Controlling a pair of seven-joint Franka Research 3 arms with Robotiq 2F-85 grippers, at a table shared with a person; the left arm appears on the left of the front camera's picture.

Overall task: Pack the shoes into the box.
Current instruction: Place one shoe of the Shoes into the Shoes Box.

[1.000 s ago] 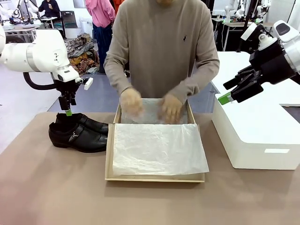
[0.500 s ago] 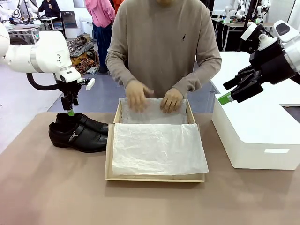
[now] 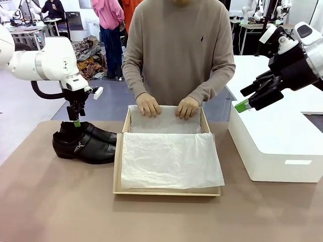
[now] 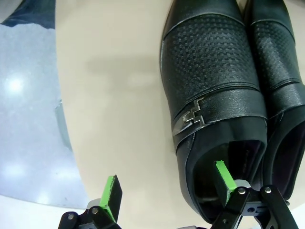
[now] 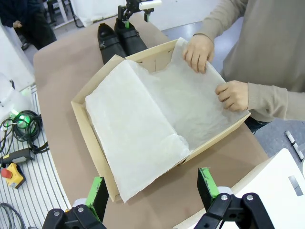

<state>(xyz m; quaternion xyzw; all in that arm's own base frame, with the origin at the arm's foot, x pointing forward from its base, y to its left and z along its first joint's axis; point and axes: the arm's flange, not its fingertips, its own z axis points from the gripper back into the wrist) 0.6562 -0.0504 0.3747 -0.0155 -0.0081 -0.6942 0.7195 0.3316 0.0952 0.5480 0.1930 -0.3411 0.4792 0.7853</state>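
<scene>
Left pincer (image 4: 167, 176) wide over heel end of shoes (image 3: 86, 143), one finger above an opening. Right pincer (image 5: 151, 181) wide, empty, off to the side of box (image 3: 117, 166). Person's hands (image 3: 149, 105) on tissue (image 3: 169, 159).

The room was bright, with soft light that seemed to come from above. Shadows were pale: a thin one lay on the counter (image 3: 50, 212) along the box (image 3: 166, 191), and a faint grey one near the shoes (image 4: 209, 62). The black shoes shone a little. The floor (image 4: 24, 95) showed white glare spots in the left wrist view, and that view bent at its edges. The white paper (image 3: 169, 161) looked very bright. Nothing was blurry.
</scene>
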